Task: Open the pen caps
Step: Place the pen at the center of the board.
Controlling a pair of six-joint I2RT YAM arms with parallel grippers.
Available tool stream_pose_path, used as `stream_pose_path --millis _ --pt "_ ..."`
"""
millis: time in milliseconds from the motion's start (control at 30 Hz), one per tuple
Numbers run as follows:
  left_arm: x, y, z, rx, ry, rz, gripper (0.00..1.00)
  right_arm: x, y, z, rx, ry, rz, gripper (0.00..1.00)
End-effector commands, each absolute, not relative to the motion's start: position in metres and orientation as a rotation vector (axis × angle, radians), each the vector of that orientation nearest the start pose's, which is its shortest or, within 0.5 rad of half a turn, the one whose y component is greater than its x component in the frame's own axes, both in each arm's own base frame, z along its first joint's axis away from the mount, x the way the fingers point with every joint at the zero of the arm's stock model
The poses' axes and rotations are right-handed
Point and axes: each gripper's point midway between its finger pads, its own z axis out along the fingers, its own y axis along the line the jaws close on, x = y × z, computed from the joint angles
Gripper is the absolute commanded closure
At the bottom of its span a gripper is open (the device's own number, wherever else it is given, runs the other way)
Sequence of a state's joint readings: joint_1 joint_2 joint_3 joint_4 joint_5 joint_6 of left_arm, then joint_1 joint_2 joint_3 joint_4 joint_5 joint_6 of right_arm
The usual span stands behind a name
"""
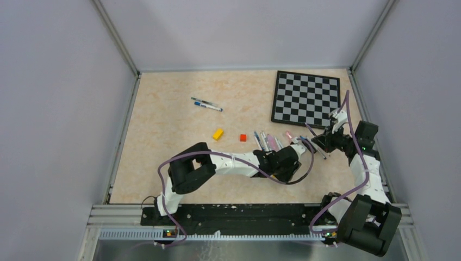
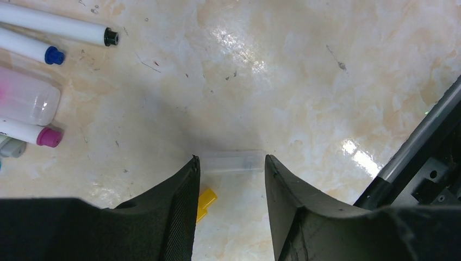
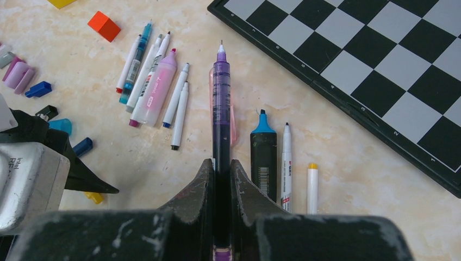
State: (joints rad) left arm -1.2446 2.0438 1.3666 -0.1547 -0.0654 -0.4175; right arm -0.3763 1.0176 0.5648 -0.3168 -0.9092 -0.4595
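Purple pen [image 3: 221, 92] clamped in right end effector [image 3: 222, 162]; left end effector [image 2: 232, 159] open astride clear cap [image 2: 228, 162]; labels illegible.

purple pen [image 3: 221, 98] rear hidden in right end effector [image 3: 222, 164]; yellow cap [image 2: 206, 199] partly behind left end effector [image 2: 231, 161]

purple pen [image 3: 221, 92]: uncapped, nib bare | other pens [image 3: 155, 89]: lying uncapped | pen caps [image 3: 38, 89]: loose, scattered

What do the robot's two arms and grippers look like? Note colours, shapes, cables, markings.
Both the left arm and right arm have white links, bulky black joint housings and looping purple cables. The left gripper and right gripper have black, wedge-shaped fingers; the right's are scuffed pale.
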Motion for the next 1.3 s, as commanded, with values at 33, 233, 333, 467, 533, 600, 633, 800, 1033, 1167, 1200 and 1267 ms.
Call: stream_pose_path --millis 33,233,333,467,533,600,633,800,1033,1167,1200,1267 --pt "0.161 -0.501 0.086 0.922 2.229 -0.774 0.50 0.281 0.024 0.131 -0.508 1.960 0.524 1.00" --pt "0.165 -0.501 0.105 0.892 2.197 -0.791 0.50 0.281 0.021 0.130 -0.505 1.968 0.509 1.00" --pt "0.168 -0.498 0.125 0.873 2.147 -0.804 0.49 0.283 0.012 0.129 -0.494 1.982 0.467 1.00" --pt "0.176 -0.482 0.153 0.821 2.065 -0.783 0.46 0.285 -0.012 0.125 -0.447 2.028 0.384 1.00" --pt "0.182 -0.470 0.166 0.788 2.018 -0.757 0.43 0.283 -0.027 0.119 -0.414 2.065 0.352 1.00" --pt "0.187 -0.455 0.175 0.761 1.977 -0.727 0.37 0.281 -0.034 0.113 -0.418 2.105 0.347 1.00" --pt "0.191 -0.447 0.178 0.744 1.958 -0.714 0.33 0.281 -0.037 0.109 -0.427 2.125 0.346 1.00" --pt "0.207 -0.403 0.189 0.673 1.917 -0.671 0.20 0.283 -0.047 0.092 -0.438 2.229 0.369 1.00" --pt "0.217 -0.340 0.196 0.554 1.899 -0.656 0.14 0.283 -0.064 0.059 -0.399 2.382 0.387 0.98" --pt "0.216 -0.319 0.195 0.505 1.896 -0.663 0.11 0.286 -0.072 0.051 -0.356 2.418 0.358 0.96" --pt "0.215 -0.316 0.193 0.500 1.899 -0.662 0.11 0.287 -0.074 0.048 -0.346 2.426 0.350 0.95" --pt "0.214 -0.312 0.191 0.490 1.906 -0.663 0.11 0.287 -0.078 0.044 -0.329 2.444 0.337 0.93"
